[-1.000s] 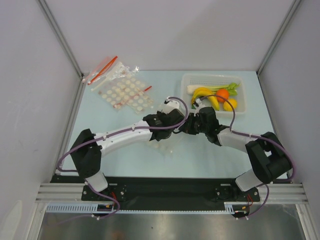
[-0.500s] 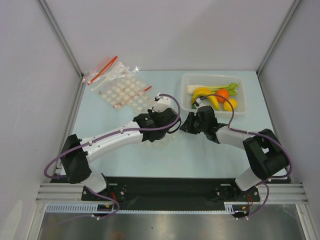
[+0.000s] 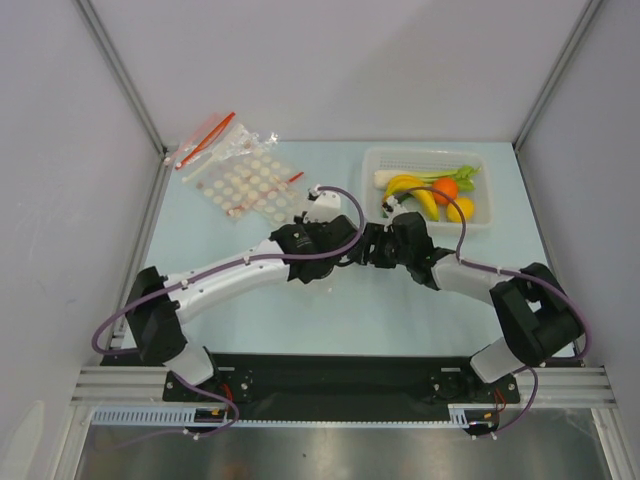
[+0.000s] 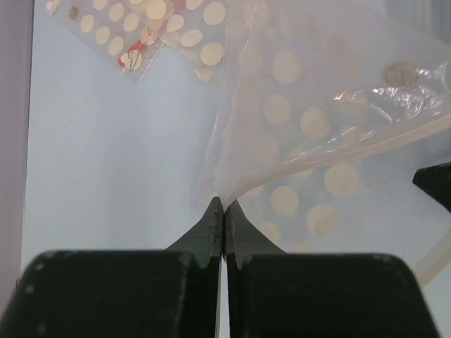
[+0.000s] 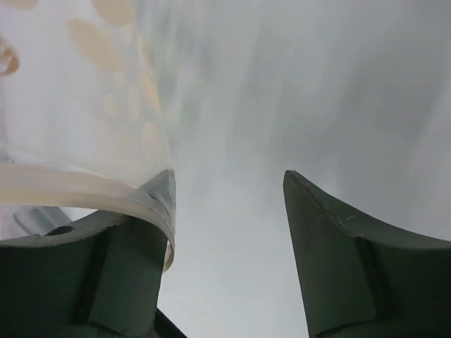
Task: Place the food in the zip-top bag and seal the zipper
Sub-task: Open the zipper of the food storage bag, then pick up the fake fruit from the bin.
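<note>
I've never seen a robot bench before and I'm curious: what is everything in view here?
zip-top bag: one, clear with pale dots, mid-table between the grippers.
spare dotted bags: a heap, red strips, table's far left.
basket: one, white mesh, far right.
bananas: two, yellow, in the basket.
orange: one, orange, in the basket.
lemon: one, yellow, in the basket.
leek: one, white and green, in the basket.
table: one, pale blue, under everything.
left gripper: one, black, shut on the zip-top bag's edge.
right gripper: one, black, open at the bag's rim.
</note>
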Robot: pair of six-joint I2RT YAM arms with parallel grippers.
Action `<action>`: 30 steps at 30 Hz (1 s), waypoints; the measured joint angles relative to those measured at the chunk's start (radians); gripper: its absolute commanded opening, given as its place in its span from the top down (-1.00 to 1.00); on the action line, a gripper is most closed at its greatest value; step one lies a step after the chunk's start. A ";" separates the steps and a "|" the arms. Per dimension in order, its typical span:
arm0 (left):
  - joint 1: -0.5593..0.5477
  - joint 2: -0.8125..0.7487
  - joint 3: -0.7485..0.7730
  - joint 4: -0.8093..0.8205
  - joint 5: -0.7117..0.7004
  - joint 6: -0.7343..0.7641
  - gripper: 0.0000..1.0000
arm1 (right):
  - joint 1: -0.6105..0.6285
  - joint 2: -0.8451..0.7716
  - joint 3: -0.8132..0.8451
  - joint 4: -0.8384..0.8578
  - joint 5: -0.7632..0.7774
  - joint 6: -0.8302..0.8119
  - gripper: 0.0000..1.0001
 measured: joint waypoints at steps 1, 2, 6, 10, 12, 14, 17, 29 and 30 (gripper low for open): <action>0.000 0.010 0.001 0.007 0.003 0.002 0.99 | 0.011 -0.016 -0.003 0.002 -0.002 -0.008 -0.41; 0.000 0.022 0.001 0.013 0.008 0.003 0.99 | 0.018 -0.029 -0.006 0.004 -0.004 -0.013 -0.46; 0.005 0.087 0.004 0.037 0.030 0.012 0.99 | 0.032 -0.083 -0.011 0.014 -0.012 -0.027 -0.53; 0.023 0.144 0.005 0.046 0.052 0.016 0.99 | 0.029 -0.127 -0.032 0.028 -0.014 -0.035 -0.64; 0.045 0.159 0.005 0.048 0.063 0.018 0.99 | 0.027 -0.150 -0.045 0.028 -0.016 -0.037 -0.64; 0.067 0.161 0.005 0.051 0.068 0.018 1.00 | 0.023 -0.173 -0.057 0.029 -0.015 -0.037 -0.64; 0.086 0.161 0.005 0.051 0.068 0.018 0.99 | 0.010 -0.219 -0.076 0.028 -0.015 -0.037 -0.63; 0.088 0.127 -0.013 0.078 0.060 -0.003 1.00 | -0.090 -0.472 -0.100 -0.038 0.132 -0.080 -0.60; 0.088 0.119 -0.017 0.082 0.060 -0.006 1.00 | -0.095 -0.478 -0.098 -0.042 0.151 -0.086 -0.59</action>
